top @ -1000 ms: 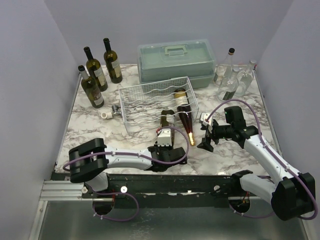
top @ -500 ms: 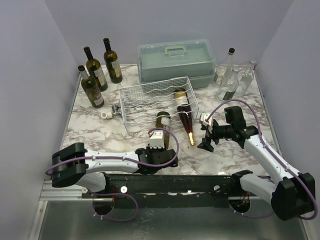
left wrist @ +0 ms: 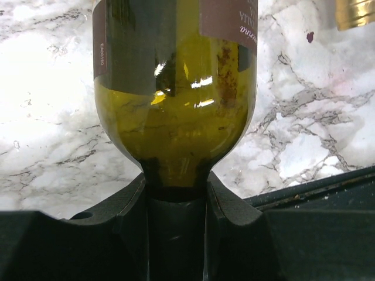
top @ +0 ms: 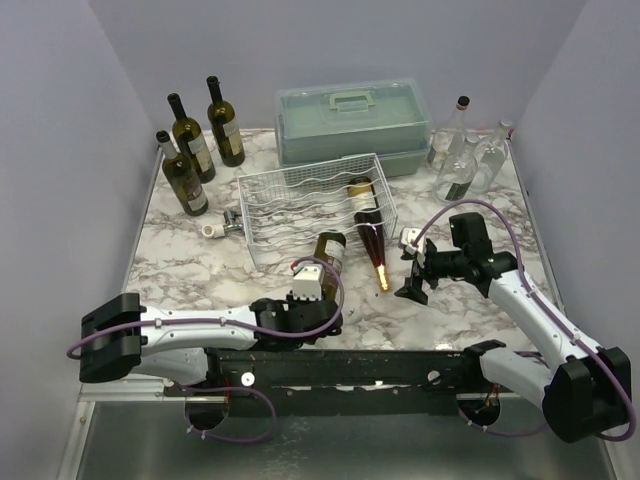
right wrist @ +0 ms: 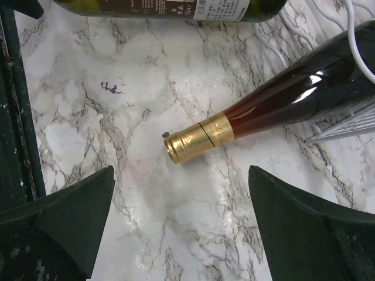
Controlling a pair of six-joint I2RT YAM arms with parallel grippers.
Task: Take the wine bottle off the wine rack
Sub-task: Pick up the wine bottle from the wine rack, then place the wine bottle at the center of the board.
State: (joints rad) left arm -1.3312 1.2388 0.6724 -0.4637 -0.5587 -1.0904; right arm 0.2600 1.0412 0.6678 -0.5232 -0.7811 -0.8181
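Note:
A green wine bottle (top: pixel 328 248) is held over the marble just in front of the white wire rack (top: pixel 290 205), base toward the rack. My left gripper (top: pixel 315 296) is shut on its neck; in the left wrist view the neck sits between the two fingers (left wrist: pixel 231 211) and the bottle body (left wrist: pixel 176 117) fills the frame above. A dark amber bottle with a gold cap (top: pixel 377 257) lies in the rack's right groove, its neck sticking out over the front edge. My right gripper (top: pixel 412 282) is open and empty, right of that cap (right wrist: pixel 199 137).
A grey-green plastic case (top: pixel 352 120) stands behind the rack. Three dark bottles (top: pixel 195 150) stand at the back left, clear glass bottles (top: pixel 465 155) at the back right. A small white and metal object (top: pixel 215 228) lies left of the rack. The table's front rail (top: pixel 350 362) is close to my left gripper.
My left arm has drawn back toward the near left, pulling the green bottle by its neck away from the rack's front edge. The right arm has not moved.

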